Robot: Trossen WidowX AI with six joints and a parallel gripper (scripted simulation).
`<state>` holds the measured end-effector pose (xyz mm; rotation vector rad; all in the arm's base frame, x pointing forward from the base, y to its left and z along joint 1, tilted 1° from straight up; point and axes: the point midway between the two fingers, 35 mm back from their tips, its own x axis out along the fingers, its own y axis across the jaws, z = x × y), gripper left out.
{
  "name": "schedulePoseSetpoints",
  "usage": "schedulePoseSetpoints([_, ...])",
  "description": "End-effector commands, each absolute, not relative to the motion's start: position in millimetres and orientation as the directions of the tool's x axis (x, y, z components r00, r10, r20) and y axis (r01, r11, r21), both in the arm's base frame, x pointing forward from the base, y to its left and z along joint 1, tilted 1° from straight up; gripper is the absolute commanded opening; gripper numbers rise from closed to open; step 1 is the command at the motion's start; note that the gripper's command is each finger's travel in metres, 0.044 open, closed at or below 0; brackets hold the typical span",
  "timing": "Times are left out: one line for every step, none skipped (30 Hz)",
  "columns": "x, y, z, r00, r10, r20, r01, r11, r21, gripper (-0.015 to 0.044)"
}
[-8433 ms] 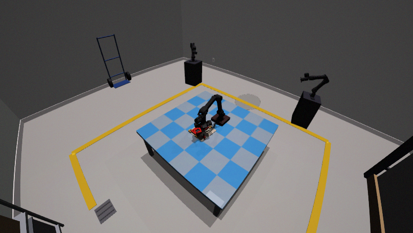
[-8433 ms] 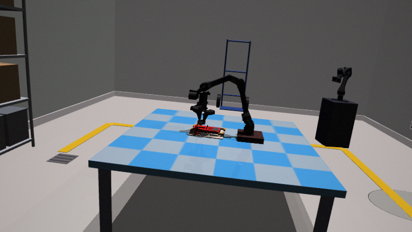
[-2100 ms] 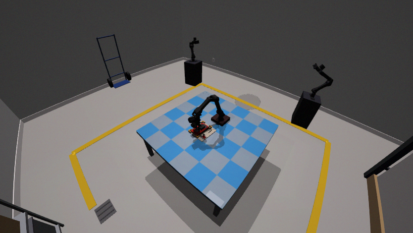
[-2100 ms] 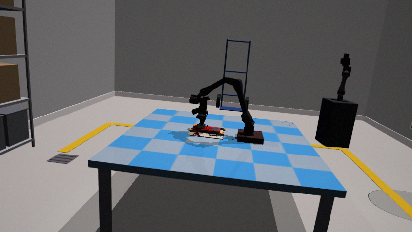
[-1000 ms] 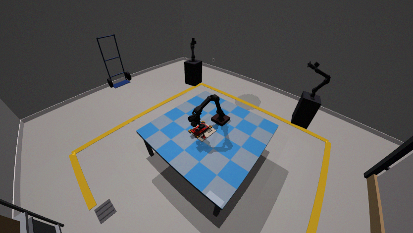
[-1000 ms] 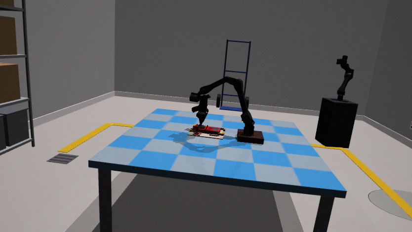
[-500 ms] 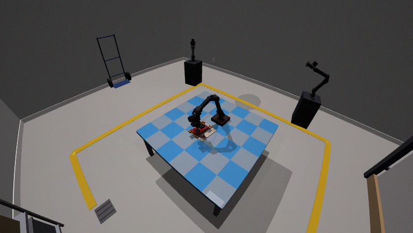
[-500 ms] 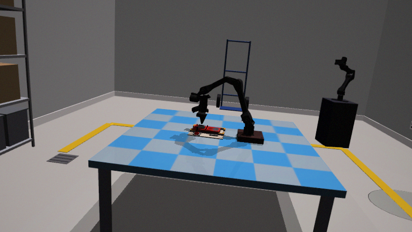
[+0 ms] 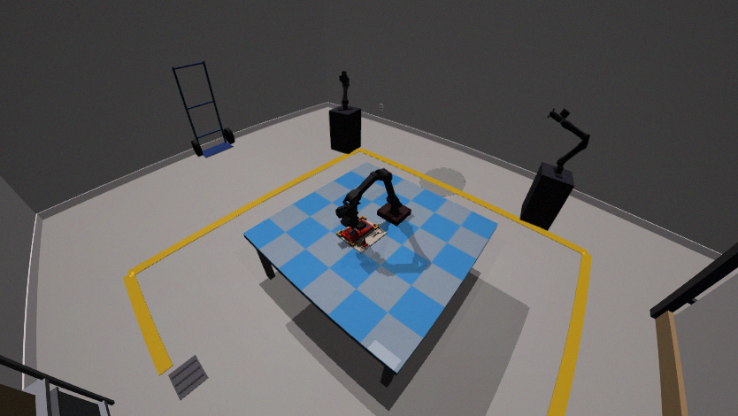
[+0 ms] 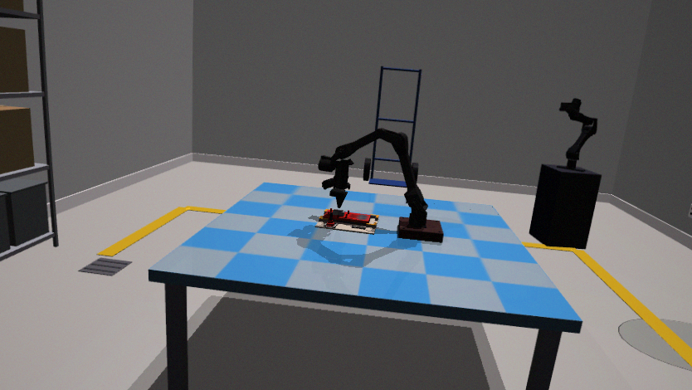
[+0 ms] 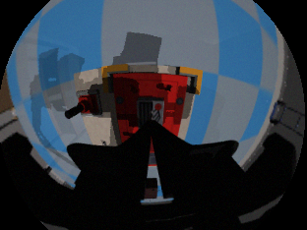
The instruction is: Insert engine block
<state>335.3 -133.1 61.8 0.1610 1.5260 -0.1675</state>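
The red car body [image 9: 363,234] [image 10: 353,219] [image 11: 129,89] lies on a pale tray [image 9: 375,238] [image 10: 349,229] [image 11: 99,131]. The engine block [image 11: 144,112], a dark grey slotted piece, sits inside the opening in the car body in the wrist view. Its lower part is hidden by my fingers; I cannot tell its exact depth or where the rib is. My gripper [image 10: 339,206] [image 11: 152,123] is shut and empty. Its fingertips point down and hang a little above the car body in the exterior view.
A small red part with a black peg [image 10: 330,217] [image 11: 75,111] stands on the tray beside the car body. Yellow corner pieces [image 11: 116,70] hold the body's corners. The arm's dark red base [image 9: 394,211] [image 10: 420,230] stands on the checkered table close to the tray.
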Motion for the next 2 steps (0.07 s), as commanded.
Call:
schedulePoseSetpoints([335.2, -132.7, 61.8, 0.037, -0.005, -0.999, 0.208, 0.978, 0.003, 0.0000])
schedulePoseSetpoints([335.2, -132.7, 61.8, 0.037, -0.005, -0.999, 0.208, 0.978, 0.003, 0.0000])
